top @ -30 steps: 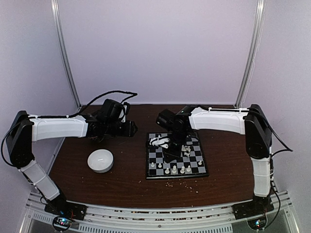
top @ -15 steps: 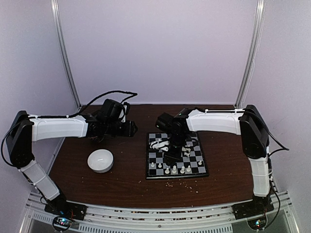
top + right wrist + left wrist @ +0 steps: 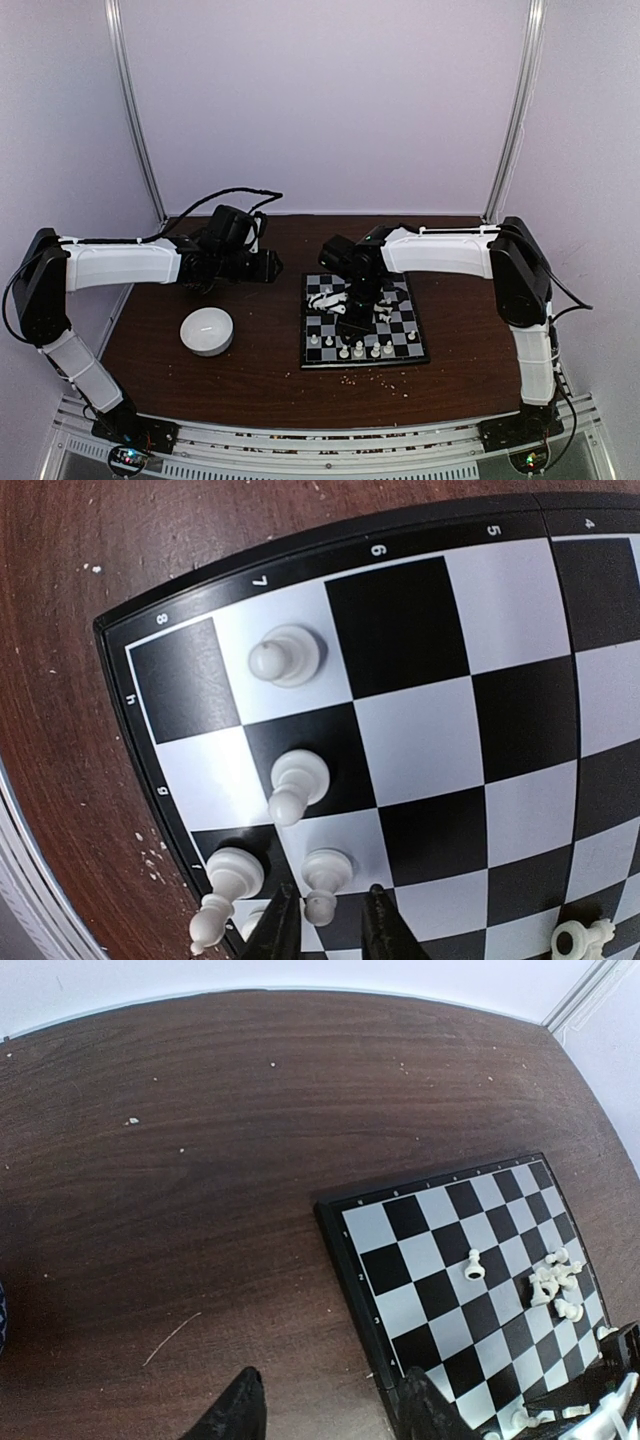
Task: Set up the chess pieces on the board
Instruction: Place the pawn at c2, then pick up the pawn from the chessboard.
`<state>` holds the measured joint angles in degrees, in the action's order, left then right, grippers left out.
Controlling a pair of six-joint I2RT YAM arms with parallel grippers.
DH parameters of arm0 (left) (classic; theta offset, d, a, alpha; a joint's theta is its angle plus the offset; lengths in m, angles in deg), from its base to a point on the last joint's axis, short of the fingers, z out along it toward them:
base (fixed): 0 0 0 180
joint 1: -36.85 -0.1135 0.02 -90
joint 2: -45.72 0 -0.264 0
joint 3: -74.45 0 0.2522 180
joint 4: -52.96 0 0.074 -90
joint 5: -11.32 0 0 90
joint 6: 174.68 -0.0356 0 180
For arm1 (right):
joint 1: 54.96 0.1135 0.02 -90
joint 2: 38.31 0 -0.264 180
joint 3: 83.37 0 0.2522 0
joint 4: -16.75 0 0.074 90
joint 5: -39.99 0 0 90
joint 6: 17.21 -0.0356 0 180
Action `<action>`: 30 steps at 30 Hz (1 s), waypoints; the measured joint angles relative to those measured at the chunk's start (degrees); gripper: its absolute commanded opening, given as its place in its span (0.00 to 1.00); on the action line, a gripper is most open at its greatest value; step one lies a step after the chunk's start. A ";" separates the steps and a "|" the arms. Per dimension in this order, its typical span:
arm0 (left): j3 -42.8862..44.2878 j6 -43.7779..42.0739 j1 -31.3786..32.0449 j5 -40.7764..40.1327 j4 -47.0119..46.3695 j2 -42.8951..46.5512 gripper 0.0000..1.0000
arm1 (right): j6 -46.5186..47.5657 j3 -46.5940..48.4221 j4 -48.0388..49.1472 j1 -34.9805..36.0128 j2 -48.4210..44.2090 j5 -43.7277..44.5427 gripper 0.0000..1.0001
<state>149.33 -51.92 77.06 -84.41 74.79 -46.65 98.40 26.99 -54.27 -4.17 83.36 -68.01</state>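
The board (image 3: 405, 326) lies right of the table's middle, with white chess pieces (image 3: 350, 350) in a row along its near edge and a loose cluster (image 3: 385, 305) further in. My right gripper (image 3: 330, 920) hangs low over the board's (image 3: 420, 630) corner. Its jaws stand narrowly open either side of an upright pawn (image 3: 325, 872). More pawns (image 3: 298, 780) stand close by. My left gripper (image 3: 333, 1410) hovers open and empty over bare table by the board's (image 3: 440, 1230) left rim. A lone pawn (image 3: 474, 1265) lies on its side on the board.
A round white bowl (image 3: 207, 331) sits on the table left of the board. Crumbs (image 3: 350, 380) are scattered near the front edge. A fallen piece (image 3: 580, 938) lies on the board to the right of my right gripper.
My right gripper's jaws have parted a little around the pawn, and its arm has shifted slightly left. The left arm has not moved.
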 measured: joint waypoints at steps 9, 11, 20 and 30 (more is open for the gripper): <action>-0.11 0.00 0.00 0.00 -0.07 0.00 0.46 | -0.07 0.04 -0.50 -0.72 -5.46 1.33 0.29; -0.11 -0.02 0.00 0.07 -0.04 0.00 0.46 | -0.04 0.04 -0.48 -1.49 -8.57 1.29 0.29; 0.39 -0.04 0.00 0.94 0.11 -0.90 0.46 | -0.31 -0.22 1.29 -13.53 -11.82 1.66 0.27; 1.99 -0.17 0.00 2.51 0.59 -2.08 0.46 | -0.31 -0.17 2.03 -16.63 -4.81 3.52 0.28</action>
<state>151.32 -52.10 77.06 -81.90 75.38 -48.73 98.09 26.81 -52.23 -20.80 78.55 -64.49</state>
